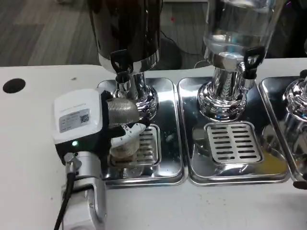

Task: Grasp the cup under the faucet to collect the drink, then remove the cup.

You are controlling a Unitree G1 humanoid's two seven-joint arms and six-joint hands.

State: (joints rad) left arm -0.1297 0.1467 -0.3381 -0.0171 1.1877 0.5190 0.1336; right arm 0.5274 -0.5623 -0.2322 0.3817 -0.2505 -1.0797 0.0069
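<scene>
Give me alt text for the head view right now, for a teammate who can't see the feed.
The robot's left hand holds a cup on the grated drip tray under the faucet of a dark drink dispenser. To the right, a clear dispenser stands over its own tray on the white table.

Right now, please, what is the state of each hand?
Left hand: closed around the cup on the grate under the dark dispenser's faucet.
Right hand: open.
</scene>
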